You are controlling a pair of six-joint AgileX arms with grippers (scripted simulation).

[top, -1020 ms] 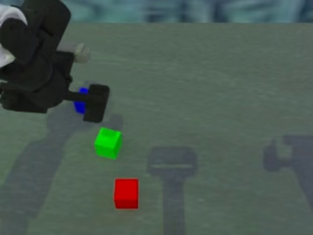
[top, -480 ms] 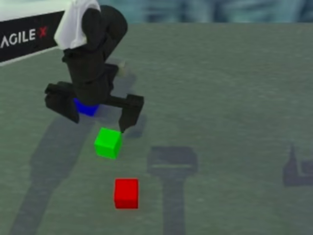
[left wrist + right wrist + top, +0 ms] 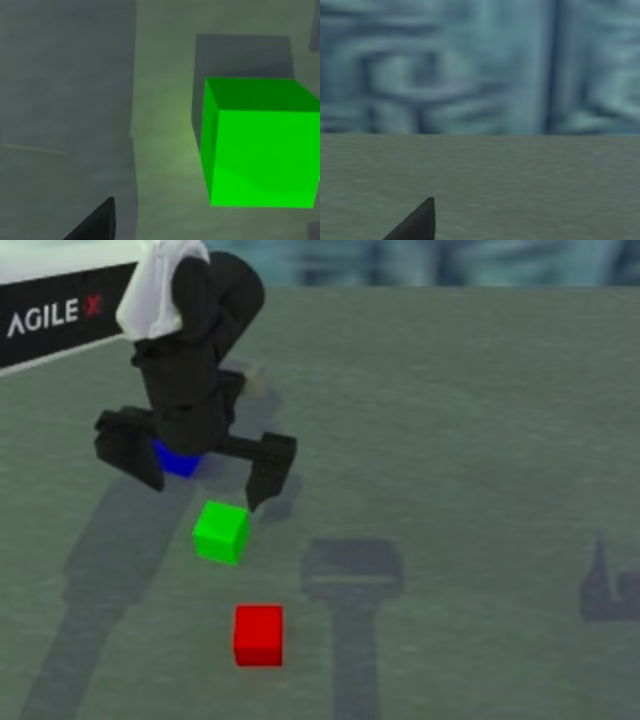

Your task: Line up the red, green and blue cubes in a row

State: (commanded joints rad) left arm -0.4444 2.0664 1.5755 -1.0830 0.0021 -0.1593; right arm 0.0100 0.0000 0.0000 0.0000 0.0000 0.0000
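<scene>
Currently left gripper (image 3: 200, 468) hangs spread wide and empty, green cube below its fingers, blue cube (image 3: 179, 460) farther back; closing or dropping skewed may bump green from line with red cube (image 3: 259, 634).

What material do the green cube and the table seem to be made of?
The green cube looks like smooth, matte plastic: flat, even colour, sharp edges, no grain. The table looks like dull grey-green stone or painted board, with faint streaks. Both are rendered, so this stays uncertain.
</scene>
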